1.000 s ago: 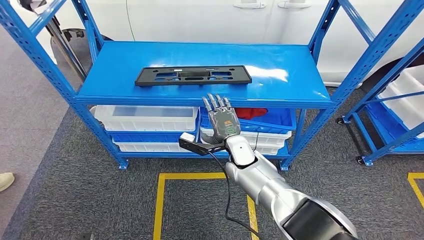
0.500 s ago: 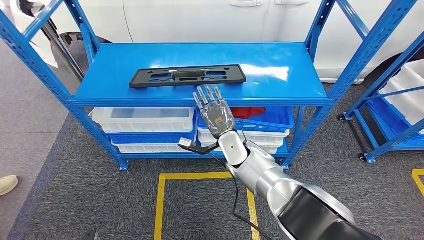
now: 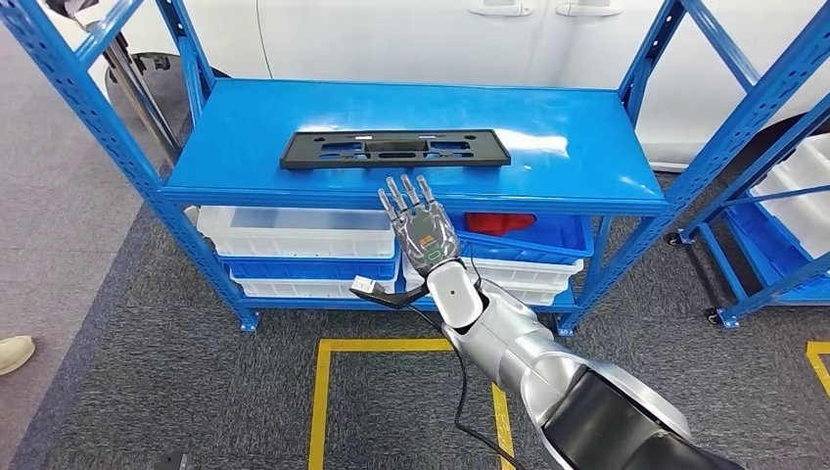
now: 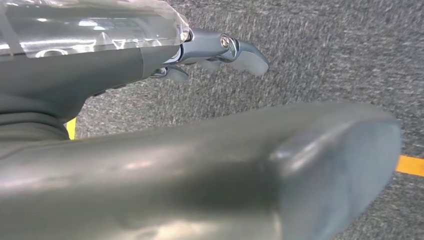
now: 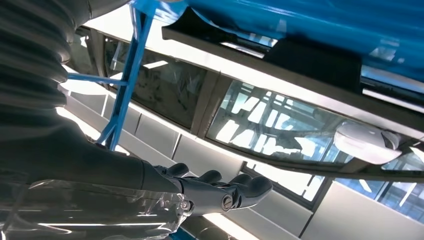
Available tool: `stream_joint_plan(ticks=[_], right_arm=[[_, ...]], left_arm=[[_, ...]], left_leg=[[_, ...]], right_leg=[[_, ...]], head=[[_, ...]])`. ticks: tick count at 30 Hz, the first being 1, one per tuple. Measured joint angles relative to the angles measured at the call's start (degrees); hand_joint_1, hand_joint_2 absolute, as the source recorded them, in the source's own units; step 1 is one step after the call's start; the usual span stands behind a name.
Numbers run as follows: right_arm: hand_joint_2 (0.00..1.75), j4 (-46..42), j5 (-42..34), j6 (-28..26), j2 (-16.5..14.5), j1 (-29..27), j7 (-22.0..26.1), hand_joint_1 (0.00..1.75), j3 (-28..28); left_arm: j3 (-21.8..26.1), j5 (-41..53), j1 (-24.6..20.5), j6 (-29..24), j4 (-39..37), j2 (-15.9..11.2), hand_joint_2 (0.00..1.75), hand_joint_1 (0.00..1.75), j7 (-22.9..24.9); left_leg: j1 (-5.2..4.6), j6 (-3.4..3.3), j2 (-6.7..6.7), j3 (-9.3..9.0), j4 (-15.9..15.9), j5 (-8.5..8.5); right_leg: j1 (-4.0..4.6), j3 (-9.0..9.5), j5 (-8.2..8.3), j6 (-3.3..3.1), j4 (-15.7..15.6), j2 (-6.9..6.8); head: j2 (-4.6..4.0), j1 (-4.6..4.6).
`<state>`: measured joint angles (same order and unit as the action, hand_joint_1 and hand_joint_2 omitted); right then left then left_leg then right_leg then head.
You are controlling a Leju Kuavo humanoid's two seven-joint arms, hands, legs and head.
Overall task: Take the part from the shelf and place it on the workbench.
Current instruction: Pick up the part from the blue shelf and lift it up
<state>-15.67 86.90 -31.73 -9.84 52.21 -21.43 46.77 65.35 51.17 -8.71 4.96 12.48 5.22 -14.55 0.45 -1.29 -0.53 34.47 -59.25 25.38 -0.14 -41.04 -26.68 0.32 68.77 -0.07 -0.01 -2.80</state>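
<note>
One black part (image 3: 394, 149) is seen lying flat on the top deck of one blue shelf (image 3: 587, 157), just beyond the fingertips of the right hand (image 3: 419, 227); two white bins (image 3: 294, 231) are counted on the lower level to the left of that hand, stacked with a blue tray between them; one blue bin (image 3: 548, 235) holding one red item (image 3: 494, 222) is seen just to the hand's right, above further white bins whose number cannot be told; a second blue rack (image 3: 763, 245) with white bins is noted well to the right; one shoe (image 3: 14, 353) is seen far to the left on the floor; one left hand (image 4: 220, 50) is shown over grey carpet.
</note>
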Motion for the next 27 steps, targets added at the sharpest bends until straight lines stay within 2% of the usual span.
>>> stream_joint_plan(ticks=[2,3,5,7,8,9,11,12,13,14,16,17,18,19,21,23,24,26,27], right_arm=[[1.75,0.02,-0.08,-0.01,0.0,0.2,-0.02,0.0,0.0],[1.75,0.03,-0.1,-0.01,0.01,0.27,-0.02,0.0,0.0],[1.75,0.04,-0.15,-0.01,0.05,0.32,-0.03,0.0,-0.01],[1.75,0.04,-0.21,-0.02,0.09,0.3,-0.02,0.0,-0.03],[1.75,0.03,-0.26,-0.03,0.05,0.33,-0.01,0.0,-0.05],[1.75,0.03,-0.29,-0.03,0.01,0.34,0.01,0.0,-0.08],[1.75,0.07,-0.32,0.0,-0.08,0.25,0.02,0.0,-0.19],[1.75,0.12,-0.32,0.02,-0.09,0.12,0.03,0.0,-0.25],[1.75,0.16,-0.32,0.03,-0.09,-0.01,0.03,0.0,-0.29],[1.75,0.2,-0.32,0.03,-0.09,-0.09,0.03,0.0,-0.33],[1.75,0.22,-0.32,0.03,-0.09,-0.11,0.03,0.0,-0.39],[1.75,0.24,-0.32,0.04,-0.09,-0.07,0.04,0.0,-0.46],[1.75,0.25,-0.33,0.04,-0.09,-0.03,0.05,0.0,-0.56],[1.75,0.26,-0.39,0.04,-0.09,-0.01,0.14,0.0,-0.7],[1.75,0.25,-1.14,0.03,-0.09,0.01,0.77,0.0,-1.13],[1.75,0.21,-2.84,0.19,-0.09,0.03,2.42,0.0,-2.0],[1.31,0.2,-3.77,0.49,-0.09,0.01,3.58,0.0,-2.65],[0.44,0.26,-5.03,1.26,-0.08,-0.19,5.5,0.0,-3.9],[0.0,0.3,-5.44,1.6,-0.07,-0.37,6.22,0.0,-4.43]], left_arm=[[0.02,0.0,-0.08,0.03,-0.09,0.14,0.0,0.0,-0.1],[0.03,0.01,-0.13,0.03,-0.15,0.2,0.0,0.0,-0.14],[0.05,0.05,-0.21,0.04,-0.22,0.19,0.0,0.0,-0.18],[0.07,0.12,-0.23,0.05,-0.24,0.16,0.0,0.0,-0.2],[0.07,0.14,-0.26,0.07,-0.24,0.15,0.0,0.0,-0.21],[0.07,0.15,-0.27,0.07,-0.24,0.14,0.0,0.0,-0.22],[0.07,0.13,-0.2,0.06,-0.24,0.11,0.0,0.0,-0.22],[0.07,0.12,-0.13,0.05,-0.24,0.08,0.0,0.0,-0.22],[0.07,0.11,-0.06,0.05,-0.24,0.04,0.0,0.0,-0.22],[0.07,0.1,-0.01,0.05,-0.24,0.02,0.0,0.0,-0.23],[0.07,0.07,0.0,0.05,-0.25,0.01,0.0,0.0,-0.24],[0.07,0.06,-0.03,0.06,-0.26,0.02,0.0,0.0,-0.25],[0.07,0.04,-0.04,0.07,-0.27,0.02,0.0,0.0,-0.26],[0.08,0.02,-0.03,0.07,-0.28,0.03,0.0,0.0,-0.26],[0.09,-0.02,0.03,0.07,-0.28,0.03,0.0,0.0,-0.27],[0.13,-0.07,0.03,0.07,-0.28,0.01,0.0,0.0,-0.3],[0.15,-0.08,0.02,0.07,-0.28,0.0,0.0,0.0,-0.33],[0.19,-0.09,0.02,0.07,-0.28,-0.02,0.0,0.0,-0.38],[0.22,-0.09,0.04,0.07,-0.28,-0.02,0.0,0.0,-0.39]], left_leg=[[-0.24,0.16,-0.04,-0.31,0.07,0.26],[-0.19,0.36,-0.03,-0.34,0.12,0.33],[0.05,0.93,0.05,-0.43,0.41,0.39],[0.07,1.5,0.16,-0.59,0.18,0.82],[0.06,1.76,0.19,-0.11,-1.17,1.6],[0.13,2.01,0.22,1.07,-3.74,2.86],[0.35,2.52,0.23,5.03,-11.01,5.57],[0.48,2.75,0.23,6.76,-13.65,6.05],[0.61,2.97,0.24,7.59,-14.31,5.37],[0.74,3.16,0.27,7.3,-12.76,3.66],[1.01,3.49,0.42,4.22,-5.47,-0.6],[1.02,3.28,0.42,2.78,-2.36,-1.77],[1.0,2.94,0.41,1.9,-0.48,-2.18],[0.87,2.46,0.36,1.6,0.12,-1.9],[0.76,1.46,0.26,1.55,0.26,-1.74],[0.81,0.76,0.21,1.3,0.39,-1.62],[0.84,0.48,0.21,1.15,0.45,-1.52],[0.71,0.09,0.2,0.98,0.44,-1.26],[0.61,-0.03,0.18,0.88,0.43,-1.13]], right_leg=[[0.65,3.23,2.85,-1.36,-7.13,-0.03],[0.96,4.06,3.27,-1.8,-9.02,-0.04],[1.27,4.41,3.15,-2.03,-10.08,-0.07],[0.84,5.38,3.43,-1.92,-11.33,-0.12],[0.57,6.01,3.58,-1.89,-12.04,-0.17],[0.32,6.57,3.65,-1.86,-12.54,-0.22],[0.27,7.04,3.38,-1.93,-12.69,-0.22],[0.22,7.17,3.19,-1.88,-12.6,-0.2],[0.12,7.32,2.93,-1.76,-12.46,-0.17],[-0.01,7.49,2.62,-1.58,-12.23,-0.14],[-0.22,7.87,1.74,-1.02,-11.54,-0.08],[-0.19,7.91,1.31,-0.67,-11.09,-0.03],[-0.11,7.87,0.99,-0.35,-10.79,0.0],[0.0,7.8,0.82,-0.06,-10.65,0.03],[-0.03,7.82,0.54,0.47,-10.6,0.02],[-0.2,7.16,-0.7,1.02,-8.79,0.0],[-0.25,5.85,-2.04,1.23,-6.07,0.01],[-0.28,1.66,-4.88,1.39,1.5,0.02],[-0.26,-0.36,-5.58,1.36,4.64,0.03]], head=[[-0.01,-0.05],[-0.01,-0.07],[0.0,-0.07],[0.0,-0.07],[0.0,-0.07],[0.01,-0.07],[0.01,-0.07],[0.0,-0.07],[0.0,-0.07],[-0.01,-0.07],[-0.01,-0.07],[-0.02,-0.06],[-0.01,-0.05],[0.0,-0.05],[-0.01,-0.05],[-0.01,-0.04],[-0.01,-0.04],[-0.02,-0.04],[-0.01,-0.04]])
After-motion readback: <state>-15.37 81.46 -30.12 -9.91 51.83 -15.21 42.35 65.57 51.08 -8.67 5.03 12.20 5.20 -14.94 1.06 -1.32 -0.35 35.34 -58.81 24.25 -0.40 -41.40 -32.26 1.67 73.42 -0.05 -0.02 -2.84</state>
